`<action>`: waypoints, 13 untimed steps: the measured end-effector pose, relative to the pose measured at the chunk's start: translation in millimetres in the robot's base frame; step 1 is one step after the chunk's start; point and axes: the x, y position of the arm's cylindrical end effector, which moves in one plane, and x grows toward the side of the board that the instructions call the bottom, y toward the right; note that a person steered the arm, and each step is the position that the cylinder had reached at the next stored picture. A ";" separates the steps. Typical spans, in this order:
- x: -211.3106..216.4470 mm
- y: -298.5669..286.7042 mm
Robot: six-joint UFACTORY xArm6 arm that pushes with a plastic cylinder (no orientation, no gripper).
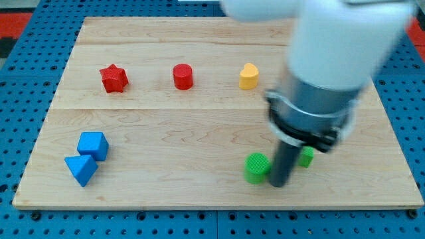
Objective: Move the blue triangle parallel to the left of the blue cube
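The blue triangle (81, 169) lies near the board's lower left corner. The blue cube (92, 145) sits just above and right of it, touching or nearly touching. My tip (278, 184) is far off at the view's lower right, right beside a green cylinder (256, 167), which is on its left. A second green block (306, 157) peeks out from behind the rod on its right; its shape is hidden.
A red star (114, 78), a red cylinder (182, 76) and a yellow heart-shaped block (248, 76) stand in a row across the upper board. The arm's large white and grey body (332, 60) covers the upper right. The wooden board (199, 126) rests on blue pegboard.
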 end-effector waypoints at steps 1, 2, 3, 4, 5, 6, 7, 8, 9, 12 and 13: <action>-14.7 -41.5; 32.0 -46.8; 2.8 -108.4; -18.7 -130.6; -19.9 -91.0; -19.9 -91.0; -12.8 -95.8; 11.5 -154.3; 15.1 -258.8; -29.1 -334.1; -29.0 -284.2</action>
